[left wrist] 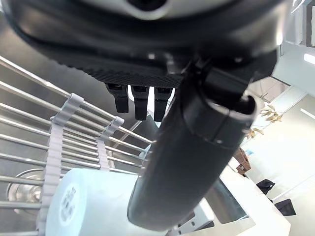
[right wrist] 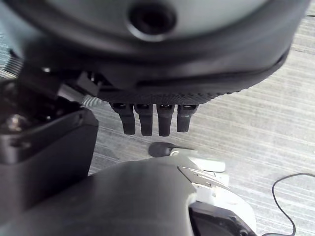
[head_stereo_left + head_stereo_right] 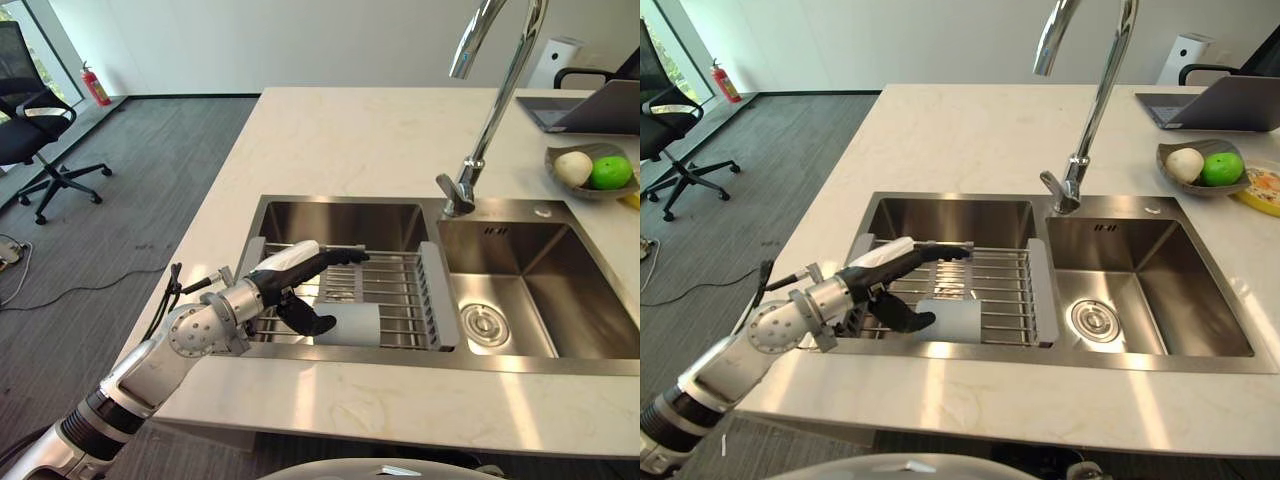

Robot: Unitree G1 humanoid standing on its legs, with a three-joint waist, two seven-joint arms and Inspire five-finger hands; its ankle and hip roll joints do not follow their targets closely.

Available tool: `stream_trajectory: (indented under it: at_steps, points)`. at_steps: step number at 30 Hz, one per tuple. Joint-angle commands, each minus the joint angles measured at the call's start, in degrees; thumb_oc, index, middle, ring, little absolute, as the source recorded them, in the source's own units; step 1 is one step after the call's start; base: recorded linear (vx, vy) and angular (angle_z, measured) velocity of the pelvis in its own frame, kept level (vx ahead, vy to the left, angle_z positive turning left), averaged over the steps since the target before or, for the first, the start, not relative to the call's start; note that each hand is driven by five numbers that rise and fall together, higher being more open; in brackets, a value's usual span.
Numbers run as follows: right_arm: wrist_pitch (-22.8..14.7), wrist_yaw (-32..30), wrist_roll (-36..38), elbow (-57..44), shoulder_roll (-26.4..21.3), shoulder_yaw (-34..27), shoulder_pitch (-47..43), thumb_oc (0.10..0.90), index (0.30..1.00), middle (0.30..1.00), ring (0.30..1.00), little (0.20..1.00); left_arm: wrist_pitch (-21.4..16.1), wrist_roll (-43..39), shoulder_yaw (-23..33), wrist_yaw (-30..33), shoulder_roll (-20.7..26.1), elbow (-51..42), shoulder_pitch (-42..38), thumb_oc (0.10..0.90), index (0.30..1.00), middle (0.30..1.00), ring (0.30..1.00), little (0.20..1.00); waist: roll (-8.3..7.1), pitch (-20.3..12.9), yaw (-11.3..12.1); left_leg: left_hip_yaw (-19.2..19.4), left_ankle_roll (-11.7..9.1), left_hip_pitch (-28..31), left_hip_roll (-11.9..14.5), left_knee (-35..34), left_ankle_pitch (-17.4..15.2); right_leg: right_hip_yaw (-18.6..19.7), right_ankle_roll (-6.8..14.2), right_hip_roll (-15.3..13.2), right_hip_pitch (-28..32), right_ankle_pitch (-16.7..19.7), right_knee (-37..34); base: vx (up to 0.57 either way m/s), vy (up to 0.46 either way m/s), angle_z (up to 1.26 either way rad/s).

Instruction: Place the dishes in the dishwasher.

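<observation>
A pale grey cup (image 3: 352, 325) lies on its side at the front of a wire drying rack (image 3: 398, 288) that spans the left sink basin (image 3: 345, 222). My left hand (image 3: 288, 268) reaches over the rack from the left, open, its fingers straight above the bars. Its thumb (image 3: 309, 320) points down right beside the cup's left end, and I cannot tell if it touches. The left wrist view shows the cup (image 1: 93, 206) just past the thumb (image 1: 182, 162). My right hand (image 2: 153, 118) hangs low over grey carpet, fingers straight and holding nothing.
A tall chrome faucet (image 3: 478, 150) stands behind the divider, with the bare right basin (image 3: 520, 290) beside the rack. A bowl of fruit (image 3: 592, 172) and a laptop (image 3: 590, 108) sit at the far right of the counter. An office chair (image 3: 30, 120) stands on the floor to the left.
</observation>
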Motion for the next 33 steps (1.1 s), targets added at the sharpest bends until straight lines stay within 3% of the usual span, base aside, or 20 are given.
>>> stream_trajectory:
  at_steps: [1,22,25,28,29,31,33]
  points:
    - [-0.6,-0.3,-0.6,1.6,0.7,0.1,-2.2,0.800,0.900,0.900,0.900,0.900,-2.1,5.8,1.1,3.4,-1.9,1.0,-4.3,0.800,0.900,0.900,0.900,0.900,-0.27,-1.3,-0.6,0.8,-3.1,-0.4,-0.1,0.7,-1.1,-0.8,3.1,0.2,1.2,-3.7,2.0,0.01,0.007,-0.08]
    - [-0.8,-0.8,0.2,1.8,0.3,-0.8,-1.9,0.800,0.900,0.900,0.900,0.900,-2.9,8.4,-1.2,3.6,-2.8,0.6,-5.7,0.800,0.900,0.900,0.900,0.900,0.00,-0.9,-1.3,0.6,-3.3,-0.8,-0.3,0.7,-1.0,-1.9,3.3,-0.6,1.2,-3.8,2.2,0.00,0.001,0.01]
    - [-0.9,-1.4,0.1,1.7,0.4,-0.4,-2.0,0.800,0.900,0.900,0.900,0.900,-3.8,10.8,-3.1,4.8,-3.3,-0.6,-8.8,0.800,0.900,0.900,0.900,0.900,-0.08,-0.9,-1.4,0.5,-3.3,-0.8,-0.3,0.7,-1.0,-2.1,3.4,-0.6,1.1,-3.7,2.3,0.00,-0.002,0.01]
    - [-0.9,-2.0,0.6,1.8,0.5,0.5,-2.8,0.800,0.900,0.900,0.900,0.900,-4.1,14.4,-7.9,6.8,-6.9,1.1,-17.9,0.800,0.900,0.900,0.900,0.900,0.16,-0.9,-2.0,0.6,-3.3,-0.9,-0.4,0.7,-0.9,-2.1,3.4,-0.6,0.8,-3.8,2.6,0.00,-0.014,0.11]
    - [1.2,-1.4,2.6,5.4,-2.5,1.0,-15.6,0.800,0.900,0.900,0.900,0.900,-4.9,14.5,-11.9,5.6,-7.6,2.2,-21.7,0.800,0.900,0.900,0.900,0.900,0.15,-1.6,-0.8,0.2,-3.3,-0.7,-0.4,0.7,-1.1,-2.5,3.4,-0.7,1.4,-4.0,2.4,-0.02,-0.012,0.16]
    - [-2.0,-1.1,1.2,1.3,-3.9,0.5,0.0,0.800,0.900,0.900,0.900,0.900,-4.5,13.8,-8.6,9.5,-8.4,3.3,-23.0,0.800,0.900,0.900,0.900,0.900,0.29,-0.4,-2.5,0.8,-3.4,-1.1,-0.4,0.7,-0.8,-2.2,3.5,-0.7,0.3,-3.6,3.0,-0.06,-0.011,0.05]
    - [-2.5,-1.0,-0.5,-1.7,-4.4,-1.6,6.0,0.800,0.900,0.900,0.900,0.900,-3.8,16.3,-6.6,9.0,-8.4,3.5,-22.1,0.800,0.900,0.900,0.900,0.900,0.50,0.6,-4.2,1.7,-3.4,-1.4,-0.3,0.7,-0.7,-1.3,3.6,-0.4,-0.9,-3.4,3.7,-0.08,0.005,0.03]
